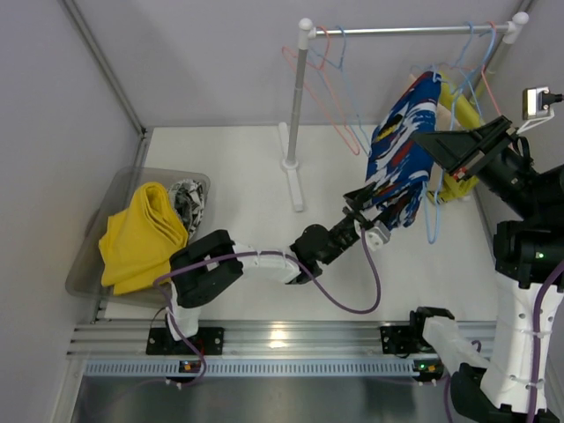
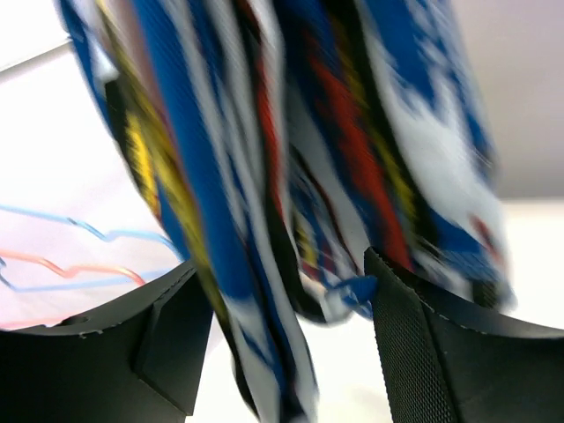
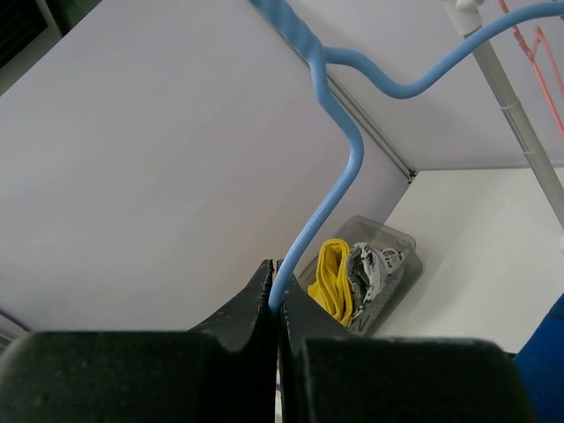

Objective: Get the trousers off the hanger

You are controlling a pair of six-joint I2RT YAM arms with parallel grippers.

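— At the far right corner of the worktop (image 1: 247, 167), first entry?
— Clothes rail (image 1: 405, 31). One bar on white posts, running along the far edge, with pink and blue wire hangers (image 1: 330, 84) hooked along it.
— Second entry?
— Blue trousers (image 1: 401, 150). Bold white and red patches with black and yellow flecks. They are draped in long folds from the rail's right end, and the lower edge hangs free above the worktop. An olive-yellow cloth (image 1: 464, 104) hangs just behind them.
— And at the left edge?
— Clear bin (image 1: 86, 269), holding two garments. Yellow trousers (image 1: 141, 238): plain, bright, folded, lying within the rim. Black-and-white print trousers (image 1: 187, 201): crumpled, touching the yellow pair on its far side.
— The pincers?
— Left gripper (image 2: 280, 264): jaws well apart, with the blue trousers' lower folds hanging down through the gap. I cannot tell whether the pads press the cloth.
— The other?
— Right gripper (image 3: 275, 295): jaws closed tight on the blue hanger (image 3: 322, 220), pinching its wire below the bend, up beside the top of the blue trousers.
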